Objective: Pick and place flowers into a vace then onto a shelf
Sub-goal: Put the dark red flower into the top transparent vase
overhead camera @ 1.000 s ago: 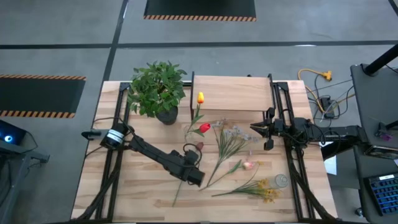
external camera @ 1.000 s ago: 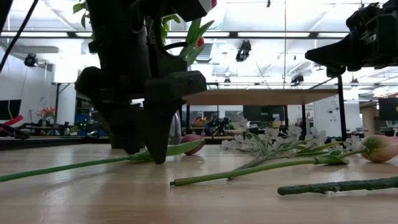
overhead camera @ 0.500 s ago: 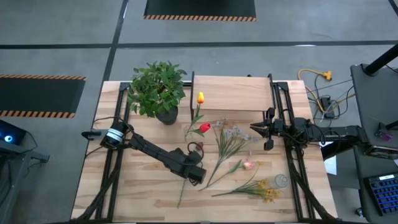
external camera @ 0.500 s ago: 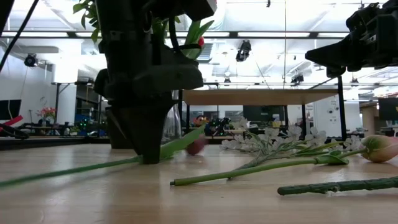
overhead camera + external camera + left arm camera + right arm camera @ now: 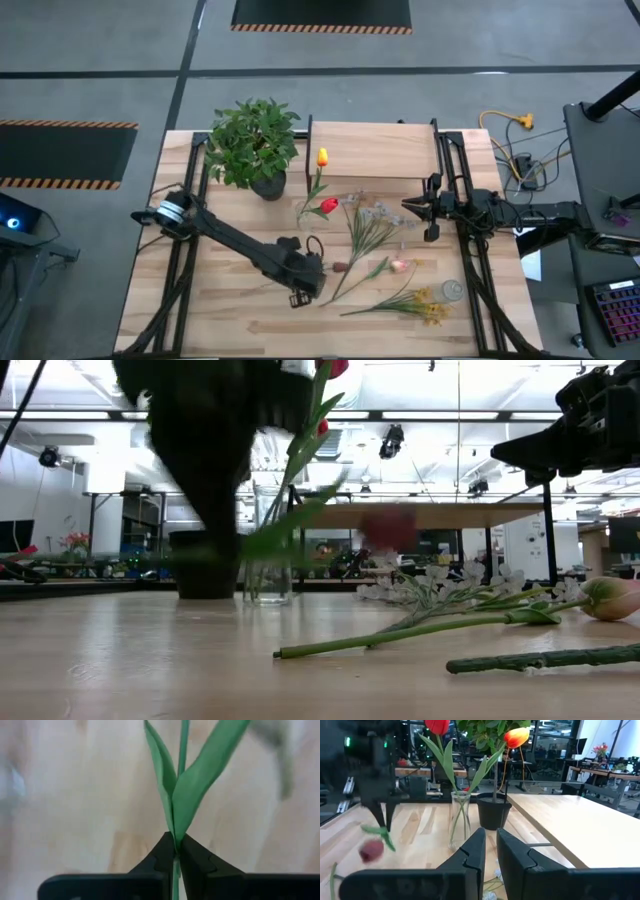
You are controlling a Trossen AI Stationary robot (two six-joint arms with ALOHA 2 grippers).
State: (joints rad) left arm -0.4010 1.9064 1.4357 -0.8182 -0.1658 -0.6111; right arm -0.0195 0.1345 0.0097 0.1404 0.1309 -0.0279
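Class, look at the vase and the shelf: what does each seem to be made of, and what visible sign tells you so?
Vase: clear glass by the look, since the stems show through its wall. Shelf: pale wood, smooth and matt, with faint grain and no gloss; solid wood or veneer cannot be told.

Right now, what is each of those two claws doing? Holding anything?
Left gripper: closed on a green flower stem, lifted off the table.
Right gripper: fingers nearly together, holding nothing, waiting at the table's right side.
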